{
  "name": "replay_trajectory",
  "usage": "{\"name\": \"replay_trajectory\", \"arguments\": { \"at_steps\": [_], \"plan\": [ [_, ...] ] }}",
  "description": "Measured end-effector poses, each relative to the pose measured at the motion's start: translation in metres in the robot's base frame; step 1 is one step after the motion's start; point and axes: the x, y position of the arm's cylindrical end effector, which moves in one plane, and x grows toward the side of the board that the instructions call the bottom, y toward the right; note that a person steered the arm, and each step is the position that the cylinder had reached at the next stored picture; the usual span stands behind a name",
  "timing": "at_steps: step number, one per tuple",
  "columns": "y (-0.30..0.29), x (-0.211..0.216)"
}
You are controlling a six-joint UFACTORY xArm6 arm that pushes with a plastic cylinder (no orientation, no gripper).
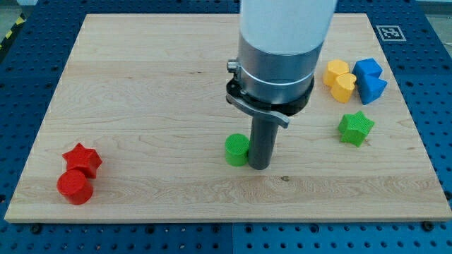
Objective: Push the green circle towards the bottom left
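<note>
The green circle (236,149) sits on the wooden board (141,106) a little below its middle. My tip (259,167) rests on the board right beside the green circle, on its right side, touching it or nearly so. The arm's large grey body rises above the rod and hides the board behind it.
A red star (82,159) and a red circle (74,187) sit together at the view's bottom left. A green star (354,128) lies at the right. Two yellow blocks (340,80) and two blue blocks (369,80) cluster at the top right.
</note>
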Motion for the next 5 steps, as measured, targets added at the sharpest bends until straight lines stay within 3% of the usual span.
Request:
{"name": "replay_trajectory", "arguments": {
  "at_steps": [5],
  "plan": [
    [-0.052, 0.017]
  ]
}}
